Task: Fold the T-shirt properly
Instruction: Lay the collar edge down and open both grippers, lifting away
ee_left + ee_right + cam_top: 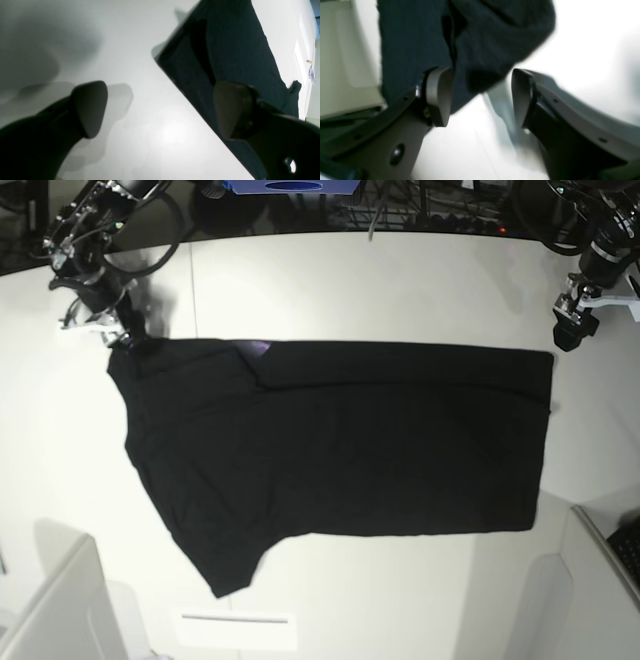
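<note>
Both jaws stand released: our left gripper [160,110] straddles the T-shirt [340,440] edge, our right gripper [480,97] its corner. Bare tabletop [400,280] surrounds the cloth.

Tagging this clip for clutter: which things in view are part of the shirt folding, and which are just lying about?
Part of the job:
- T-shirt, spread on the white table
- left gripper, open, just off one corner
- right gripper, open, at the opposite corner

Lying about:
- blue object past the far table edge
- cables beside it
</note>
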Motion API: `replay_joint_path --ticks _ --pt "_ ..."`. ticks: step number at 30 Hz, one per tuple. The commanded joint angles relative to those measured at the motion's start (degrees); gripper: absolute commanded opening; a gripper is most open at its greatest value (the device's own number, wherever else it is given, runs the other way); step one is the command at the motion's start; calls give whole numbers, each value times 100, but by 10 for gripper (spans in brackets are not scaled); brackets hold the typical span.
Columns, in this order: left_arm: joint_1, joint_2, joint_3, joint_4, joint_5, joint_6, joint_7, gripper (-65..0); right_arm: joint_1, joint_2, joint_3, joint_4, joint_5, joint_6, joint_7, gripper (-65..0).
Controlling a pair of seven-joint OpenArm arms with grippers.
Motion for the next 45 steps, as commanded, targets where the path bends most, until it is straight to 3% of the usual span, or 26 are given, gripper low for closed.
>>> replay_joint_path --ticks 1,8,18,25,29,32,40,41,43,45 --pt "11 -84 -21 99 -93 -39 -76 0 26 47 15 -50 -130 -116 -21 -291" --pt "-174 -84 -12 20 -49 -39 -76 0 157 47 -2 -252 -148 -116 304 -294" --pt "-965 -67 -3 -991 460 -39 -76 0 184 47 -29 -252 -148 -116 296 -299" --pt "-1449 -93 84 -1501 469 -4 -49 0 201 47 -29 -252 -148 -116 304 -407" --pt "-1466 -190 691 -1624 469 5 -93 -128 254 47 -2 -252 -148 -116 304 -407" --pt "-1554 -190 691 -1888 469 5 -102 -193 254 47 -2 -252 -148 -116 304 -407" --pt "-1581 -181 744 -2143 469 5 -375 -219 351 82 6 -358 -148 -116 322 -413" --pt "-1581 -181 744 -2143 469 5 -375 -247 395 161 15 -463 -148 -116 322 -416" --pt "-1572 -207 744 -2143 478 5 -375 -365 474 249 15 -753 -148 -116 322 -459" --pt "-1563 -216 744 -2143 478 5 -375 -541 491 302 15 -920 -148 -81 322 -585"
